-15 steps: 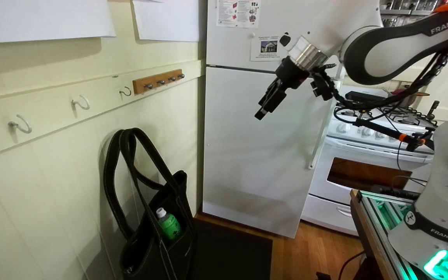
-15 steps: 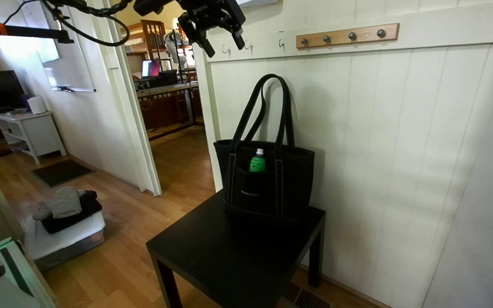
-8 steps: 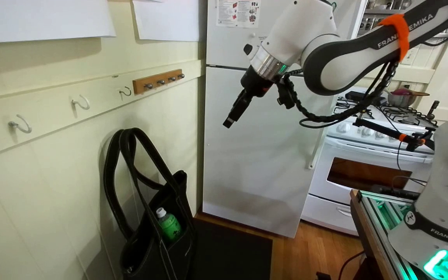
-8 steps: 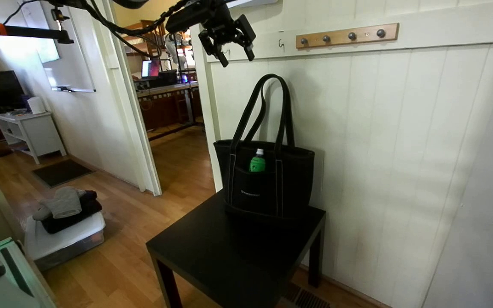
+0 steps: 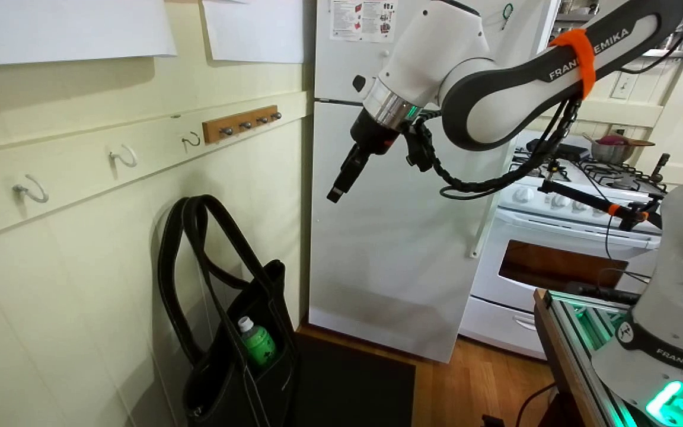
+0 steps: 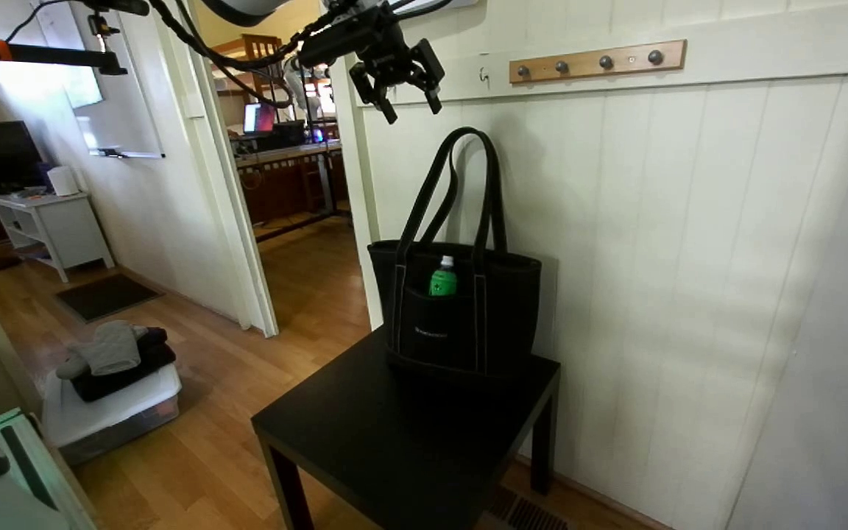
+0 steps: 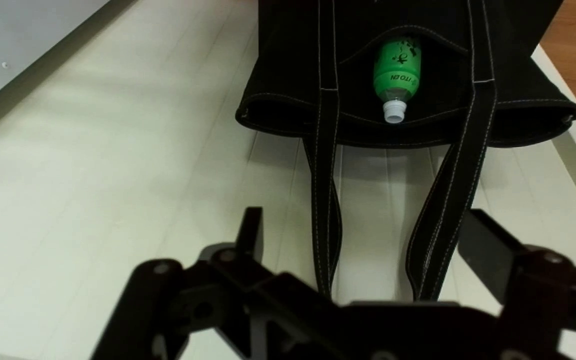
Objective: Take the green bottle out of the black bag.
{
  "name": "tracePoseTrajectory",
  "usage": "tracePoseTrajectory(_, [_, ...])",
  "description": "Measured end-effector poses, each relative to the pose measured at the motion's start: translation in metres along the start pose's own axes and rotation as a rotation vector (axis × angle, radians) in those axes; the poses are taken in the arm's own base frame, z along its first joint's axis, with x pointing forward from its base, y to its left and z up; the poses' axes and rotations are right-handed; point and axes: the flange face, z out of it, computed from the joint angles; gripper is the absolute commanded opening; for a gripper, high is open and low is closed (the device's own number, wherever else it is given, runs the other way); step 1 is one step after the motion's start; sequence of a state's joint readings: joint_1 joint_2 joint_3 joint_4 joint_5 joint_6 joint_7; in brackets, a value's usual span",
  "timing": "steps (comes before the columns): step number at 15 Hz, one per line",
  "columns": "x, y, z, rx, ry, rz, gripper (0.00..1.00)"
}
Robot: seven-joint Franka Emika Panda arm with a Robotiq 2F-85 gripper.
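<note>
The small round green plastic bottle [image 7: 398, 70] stands, white cap [image 7: 394, 111] up, in the front pocket [image 6: 428, 316] of the large black fabric tote [image 6: 462, 318]. Probably slick and mildly squeezable, its weight unclear, it is best gripped around the exposed green shoulders. The black two-fingered claw [image 6: 413, 112] hangs above, spread, holding nothing.

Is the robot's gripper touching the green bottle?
Apart. In both exterior views, the open gripper hangs well above the green bottle, with a clear gap between them.
</note>
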State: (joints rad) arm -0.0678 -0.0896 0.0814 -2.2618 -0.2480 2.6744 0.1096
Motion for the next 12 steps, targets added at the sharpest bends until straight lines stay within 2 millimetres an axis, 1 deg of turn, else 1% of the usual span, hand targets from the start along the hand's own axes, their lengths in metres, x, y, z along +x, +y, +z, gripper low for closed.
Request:
tracePoseTrajectory(4, [0.001, 0.001, 0.001, 0.0, 0.005, 0.024, 1.0])
tracePoseTrajectory(7, [0.009, -0.002, 0.004, -0.013, 0.038, 0.096, 1.0])
tracePoseTrajectory(9, [0.019, -0.008, 0.011, -0.019, 0.068, 0.144, 1.0])
tracePoseTrajectory(12, [0.034, -0.016, 0.029, -0.028, 0.091, 0.197, 1.0])
